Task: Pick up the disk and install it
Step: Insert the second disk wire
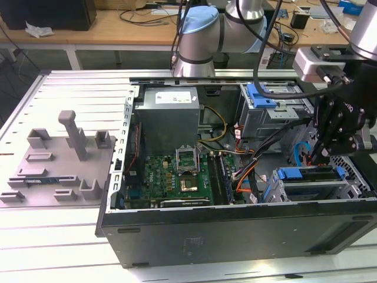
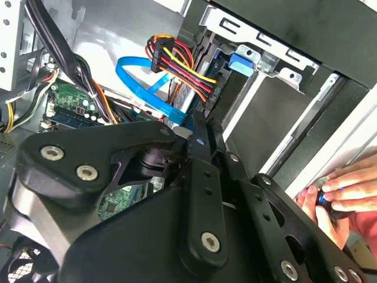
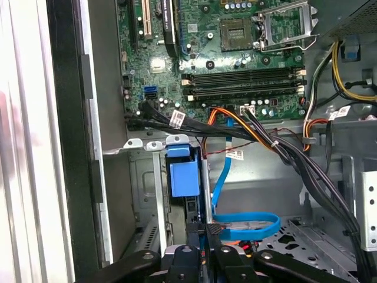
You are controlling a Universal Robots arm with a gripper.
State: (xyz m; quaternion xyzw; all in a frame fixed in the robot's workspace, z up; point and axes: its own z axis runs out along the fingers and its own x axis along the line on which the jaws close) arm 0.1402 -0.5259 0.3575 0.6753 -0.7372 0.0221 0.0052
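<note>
Tray [image 1: 35,171]: grey, on the exterior view's left, well apart from the work.
Case [image 1: 235,227]: open computer, motherboard [image 1: 177,177] exposed.
Cables [image 1: 250,168]: loose beside the bay; could snag the arm.
Disk [image 1: 306,175]: slotted in the lower cage, blue edge upward.
Claw [image 1: 317,158]: right above the disk; nearly closed.
Hand [image 2: 339,191]: person's, near the case; collision risk.

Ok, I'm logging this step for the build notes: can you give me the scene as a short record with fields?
gripper: at the top of the open computer case, above the drive cage
blue latch: on top of the drive cage
blue cable: looped beside the cage
person's hand: outside the case wall
</note>
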